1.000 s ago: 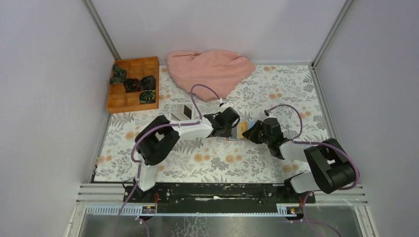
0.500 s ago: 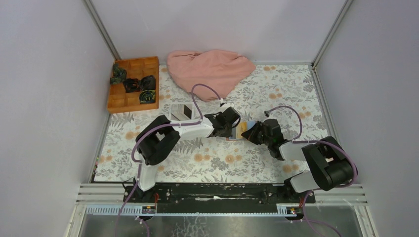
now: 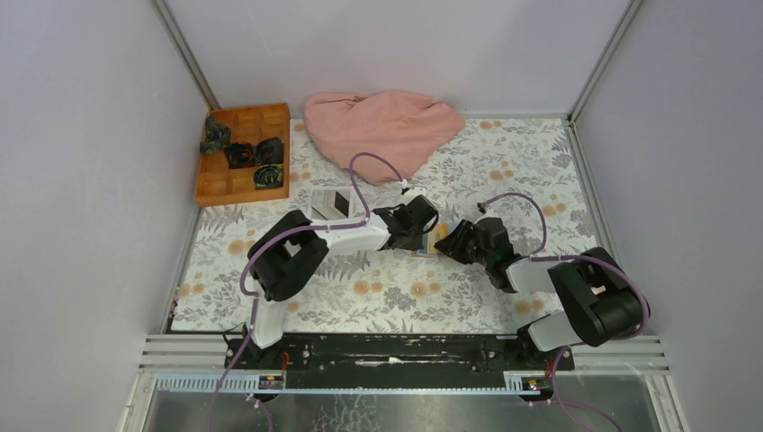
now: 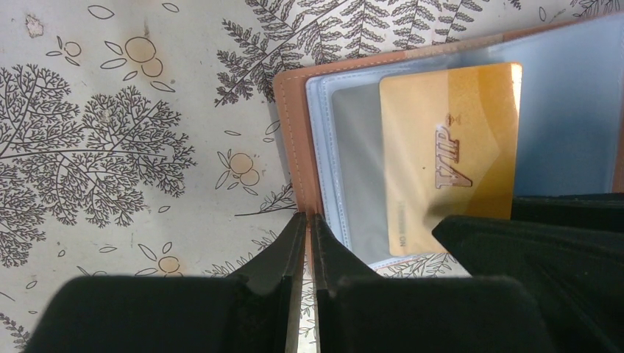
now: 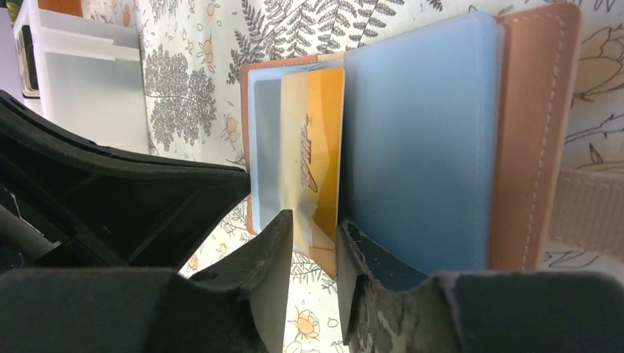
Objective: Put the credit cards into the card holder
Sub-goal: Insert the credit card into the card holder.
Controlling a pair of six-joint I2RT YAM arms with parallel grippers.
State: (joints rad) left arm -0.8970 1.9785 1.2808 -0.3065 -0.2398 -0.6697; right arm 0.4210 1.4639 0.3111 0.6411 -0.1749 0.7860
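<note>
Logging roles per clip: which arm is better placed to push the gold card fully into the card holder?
Right. The right claw is open around the gold card, which looks partly slid into the card holder. The left claw is clamped on the holder's edge, pinning it.

A white surface (image 3: 396, 297) printed with leaves and flowers carries four things. An orange wooden compartment box (image 3: 220, 189) sits at its far left corner. Right of the box lies a heaped pink cloth (image 3: 382, 126). Just nearer than the box and to its right is a shallow white tray (image 3: 317, 212). Farther right of the box, a reddish-brown leather card holder (image 4: 288, 132) lies open.
</note>
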